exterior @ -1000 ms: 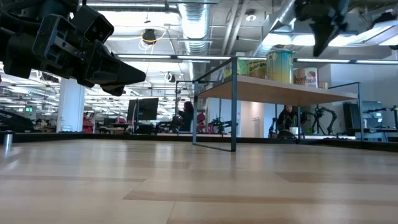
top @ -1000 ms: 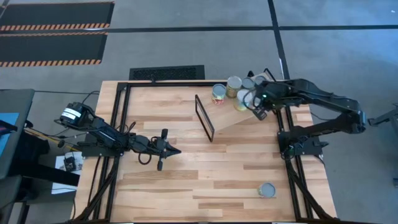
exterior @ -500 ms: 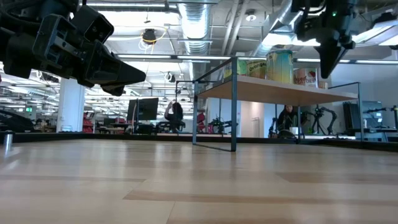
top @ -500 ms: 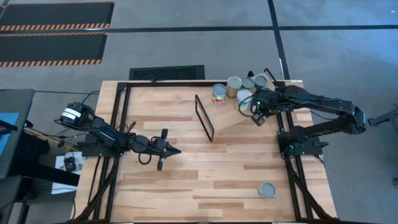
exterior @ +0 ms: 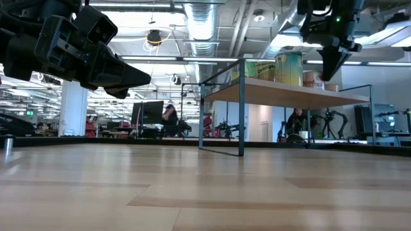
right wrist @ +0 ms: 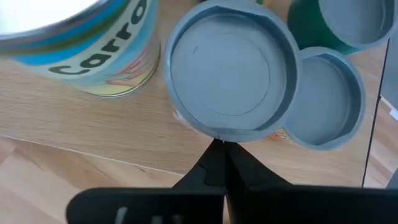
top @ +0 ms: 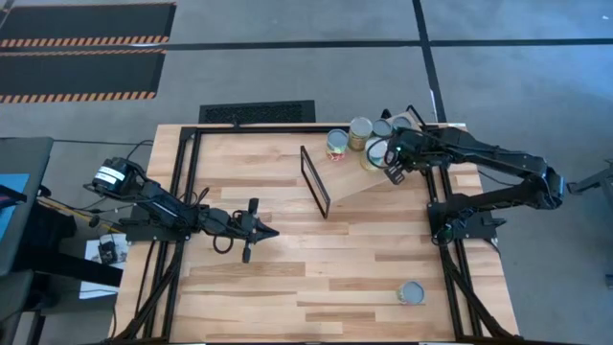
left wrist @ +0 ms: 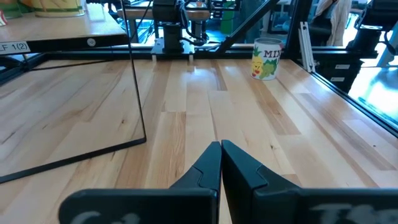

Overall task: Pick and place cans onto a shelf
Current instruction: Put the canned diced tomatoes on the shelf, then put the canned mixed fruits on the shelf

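The shelf [top: 356, 189] is a slanted light-wood board on a thin black frame [top: 314, 180], at the table's far right. Several cans [top: 359, 132] stand on its far end. In the right wrist view they show as a grey-topped can [right wrist: 230, 74], a "Carro" can [right wrist: 93, 43] and others. Another can [top: 411, 292] stands alone on the tabletop near the front right. My right gripper [right wrist: 221, 152] is shut, pointing steeply down over the shelf beside the grey-topped can. My left gripper [left wrist: 220, 146] is shut and empty, low over the table's left half. My right gripper's shut fingertips stand at the rim [right wrist: 214, 138] of the grey-topped can, coming from above and slanting down. I cannot tell whether they touch the rim. The can stands upright on the shelf.
Black metal rails [top: 187, 172] run along the table's left and right sides. The wide planked tabletop [top: 326, 259] lies mostly bare between the two arms. In the low view the shelf board [exterior: 289, 95] stands raised on its frame legs.
My right gripper has come down toward the cans on the shelf and shifted slightly toward the table's left. The can at my right gripper has shifted slightly; the other cans and the shelf have kept their places.
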You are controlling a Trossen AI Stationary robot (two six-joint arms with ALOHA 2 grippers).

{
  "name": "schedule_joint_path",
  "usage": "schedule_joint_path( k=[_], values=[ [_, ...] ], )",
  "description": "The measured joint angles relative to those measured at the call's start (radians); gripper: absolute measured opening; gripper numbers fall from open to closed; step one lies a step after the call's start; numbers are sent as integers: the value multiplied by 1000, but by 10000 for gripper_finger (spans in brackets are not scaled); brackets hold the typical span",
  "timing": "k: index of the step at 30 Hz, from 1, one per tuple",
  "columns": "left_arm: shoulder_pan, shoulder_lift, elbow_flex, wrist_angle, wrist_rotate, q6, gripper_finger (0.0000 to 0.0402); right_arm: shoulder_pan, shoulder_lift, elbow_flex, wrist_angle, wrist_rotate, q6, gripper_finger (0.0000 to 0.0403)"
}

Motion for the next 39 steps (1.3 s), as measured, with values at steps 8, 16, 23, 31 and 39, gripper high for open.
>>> schedule_joint_path(
  k=[8, 16, 23, 31, 39],
  values=[
    [0, 0, 0, 0, -1, 0, 0, 10, -39, 0, -1, 45, -1, 9],
    [0, 0, 0, 0, -1, 0, 0, 261, -149, 0, -29, 35, 125, 5],
    [0, 0, 0, 0, 9, -5, 0, 773, -52, 0, -17, 95, 406, 5],
    [0, 0, 0, -1, 13, -6, 0, 1232, 266, 37, 116, 22, 742, 5],
    [0, 0, 0, -1, 14, -6, 0, 1397, 598, 316, -3, -142, 927, 24]
  ],
)
